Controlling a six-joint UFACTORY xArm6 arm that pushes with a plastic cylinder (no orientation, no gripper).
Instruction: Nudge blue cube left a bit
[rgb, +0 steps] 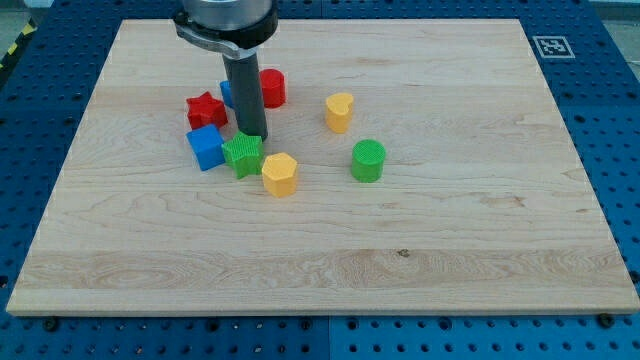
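Note:
The blue cube (206, 146) sits left of the board's middle, touching the green star block (243, 154) on its right. My tip (252, 135) stands just above the green star, to the upper right of the blue cube and a short gap from it. A red star block (205, 108) lies just above the blue cube. A second blue block (228, 93) is mostly hidden behind the rod, next to a red cylinder (273, 87).
A yellow hexagonal block (281, 173) lies right of the green star. A yellow heart block (339, 111) and a green cylinder (368, 160) lie further right. The wooden board (450, 250) rests on a blue perforated table, with a marker tag (550, 45) at its top right corner.

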